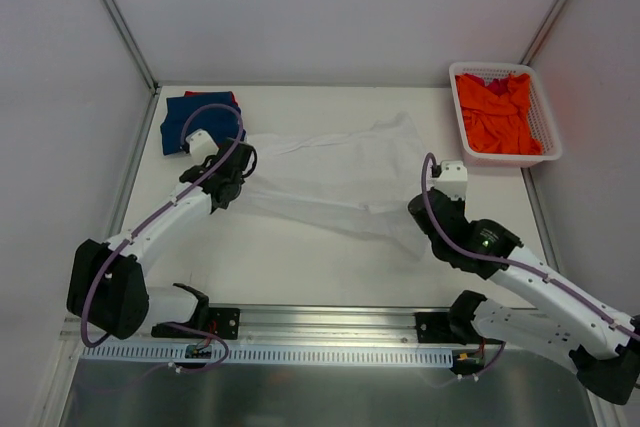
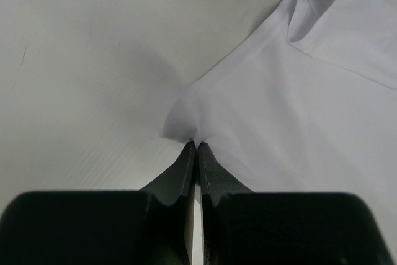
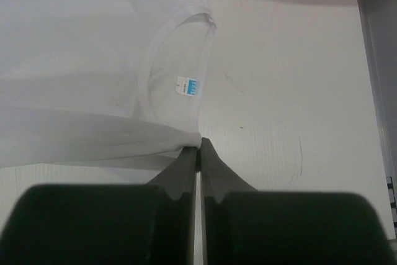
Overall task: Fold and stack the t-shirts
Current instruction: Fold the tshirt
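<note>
White t-shirt (image 1: 340, 182), one, clamped in left fingers (image 2: 185, 172), right fingers (image 3: 186, 166); one blue t-shirt (image 1: 178, 125), one orange t-shirt (image 1: 495, 117).

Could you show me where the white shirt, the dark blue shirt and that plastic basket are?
white t-shirt (image 1: 340, 172): overhead view, middle of the spread cloth.
dark blue t-shirt (image 1: 176, 127): overhead view, its left half.
basket (image 1: 540, 102): overhead view, its right lattice wall.

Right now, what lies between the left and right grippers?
The white t-shirt, spread from the left gripper to the right gripper, each shut on an edge of it. The top view shows the whole span.
</note>
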